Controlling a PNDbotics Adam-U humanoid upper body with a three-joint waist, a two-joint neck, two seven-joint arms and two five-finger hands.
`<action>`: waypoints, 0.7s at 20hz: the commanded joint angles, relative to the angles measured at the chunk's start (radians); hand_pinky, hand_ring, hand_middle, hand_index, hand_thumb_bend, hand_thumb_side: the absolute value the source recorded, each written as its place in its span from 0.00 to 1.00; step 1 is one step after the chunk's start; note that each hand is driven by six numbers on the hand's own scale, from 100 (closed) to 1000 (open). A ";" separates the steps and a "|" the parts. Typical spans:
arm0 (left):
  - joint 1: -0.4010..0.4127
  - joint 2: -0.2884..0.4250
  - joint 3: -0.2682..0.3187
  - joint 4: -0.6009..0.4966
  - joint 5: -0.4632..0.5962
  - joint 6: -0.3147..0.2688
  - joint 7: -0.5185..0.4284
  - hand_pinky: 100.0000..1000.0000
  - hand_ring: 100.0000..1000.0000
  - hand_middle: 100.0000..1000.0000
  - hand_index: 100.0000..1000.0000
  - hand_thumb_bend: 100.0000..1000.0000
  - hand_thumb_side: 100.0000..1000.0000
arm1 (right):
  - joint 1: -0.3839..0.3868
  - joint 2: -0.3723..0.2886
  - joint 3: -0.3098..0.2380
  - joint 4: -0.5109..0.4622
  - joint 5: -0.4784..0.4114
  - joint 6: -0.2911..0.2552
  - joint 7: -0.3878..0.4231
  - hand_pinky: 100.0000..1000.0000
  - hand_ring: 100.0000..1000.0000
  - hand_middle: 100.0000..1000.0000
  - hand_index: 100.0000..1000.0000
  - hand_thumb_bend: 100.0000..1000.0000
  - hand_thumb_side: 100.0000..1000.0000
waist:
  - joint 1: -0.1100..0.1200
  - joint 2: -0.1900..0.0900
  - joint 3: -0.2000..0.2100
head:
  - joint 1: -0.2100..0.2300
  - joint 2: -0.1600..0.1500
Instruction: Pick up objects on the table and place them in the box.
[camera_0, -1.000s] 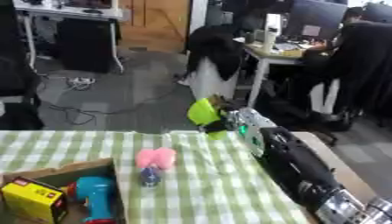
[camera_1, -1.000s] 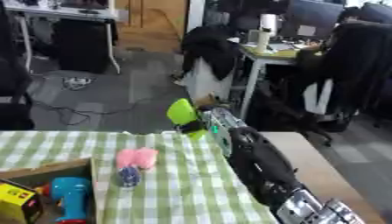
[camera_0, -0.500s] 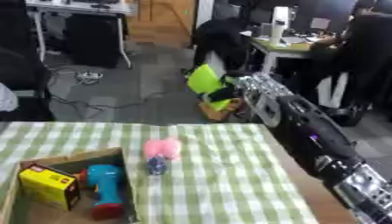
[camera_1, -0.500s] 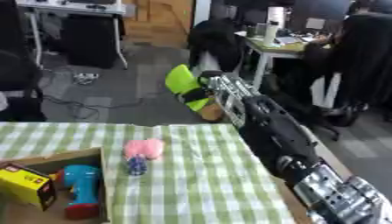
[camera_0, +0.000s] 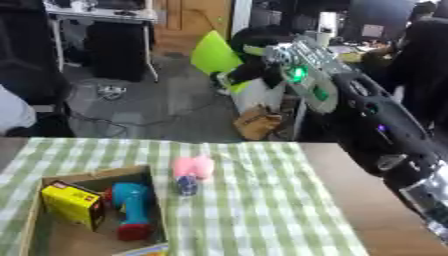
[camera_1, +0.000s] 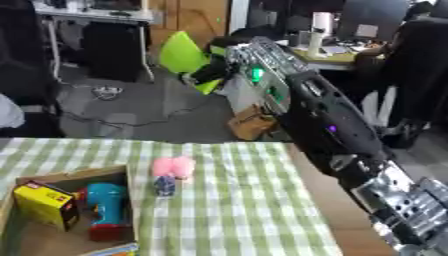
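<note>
Right now your right arm (camera_1: 324, 125) reaches up and away from the lower right corner, stretched out past the far edge of the worktop (camera_0: 350, 200) toward the office floor. Your right hand (camera_0: 276, 50) sits at the far end of that arm, holding a lime green cup-like object, well above and beyond the checked cloth (camera_0: 254, 200). Its fingers are closed on that object. A green light glows on the forearm just behind the wrist.

Your left hand does not show in either view.

On the cloth, a pink object (camera_0: 193, 166) lies near the middle, just beyond the right wall of the cardboard box (camera_0: 87, 176). A small dark blue piece (camera_0: 186, 185) touches its near side. Both sit outside the box, apart from your hand.

Inside the box, at the lower left, a yellow carton (camera_0: 72, 204) leans against the left side. Beside it lies a teal and red toy drill (camera_0: 131, 207), its red end pointing toward you. A strip of something printed shows at the box's near right corner.
</note>
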 joint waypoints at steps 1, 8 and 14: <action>-0.010 0.020 -0.002 -0.013 0.000 0.000 -0.002 0.81 0.85 0.77 0.85 0.12 1.00 | -0.029 -0.013 0.007 -0.076 -0.022 0.017 0.035 0.00 0.00 0.00 0.06 0.00 0.76 | 0.011 -0.029 0.004 | -0.007 0.009; -0.013 0.013 -0.003 -0.013 0.000 -0.004 0.002 0.81 0.85 0.77 0.85 0.12 1.00 | -0.050 0.046 0.027 -0.135 -0.046 0.039 0.068 0.00 0.00 0.00 0.06 0.00 0.76 | 0.012 -0.029 0.021 | -0.023 0.003; -0.017 0.000 -0.005 -0.013 0.001 -0.008 0.006 0.81 0.85 0.77 0.85 0.12 1.00 | -0.064 0.141 0.058 -0.129 -0.027 0.035 0.050 0.00 0.00 0.00 0.06 0.00 0.76 | 0.012 -0.020 0.041 | -0.049 -0.008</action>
